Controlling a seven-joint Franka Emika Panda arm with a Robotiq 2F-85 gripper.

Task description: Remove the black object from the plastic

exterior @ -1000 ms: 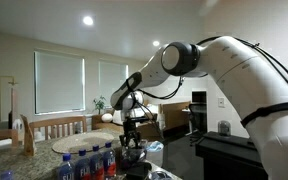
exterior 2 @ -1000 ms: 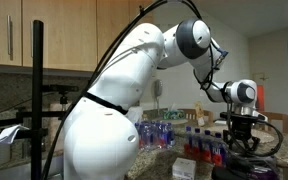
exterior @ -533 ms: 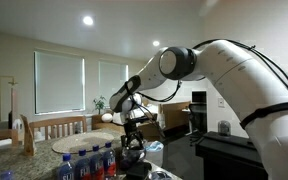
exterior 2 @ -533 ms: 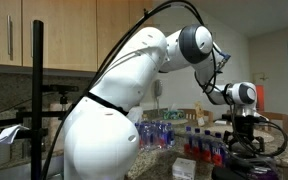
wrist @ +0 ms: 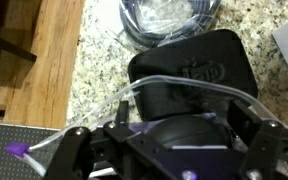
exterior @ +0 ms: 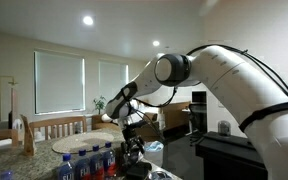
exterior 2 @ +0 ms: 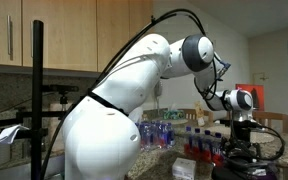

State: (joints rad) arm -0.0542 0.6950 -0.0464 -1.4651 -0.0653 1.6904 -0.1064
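1. The black object (wrist: 189, 65) lies flat on the speckled counter (wrist: 94, 75). A clear plastic (wrist: 136, 88) edge curves round its near side.
2. Its long axis runs across the wrist view, slightly tilted.
3. The gripper (wrist: 169, 150) hangs right over the object's near edge. Its fingers look spread to either side and hold nothing.
4. That spread seems to follow the long axis, so a grasp probably needs a wrist turn or a pinch at the near rim.
5. A coiled cable (wrist: 169, 20) lies just beyond the object.

A home kitchen; granite counter (wrist: 94, 90), wooden cabinets (exterior 2: 69, 35); dining chairs (exterior: 59, 127) and blinded windows (exterior: 59, 83) beyond.
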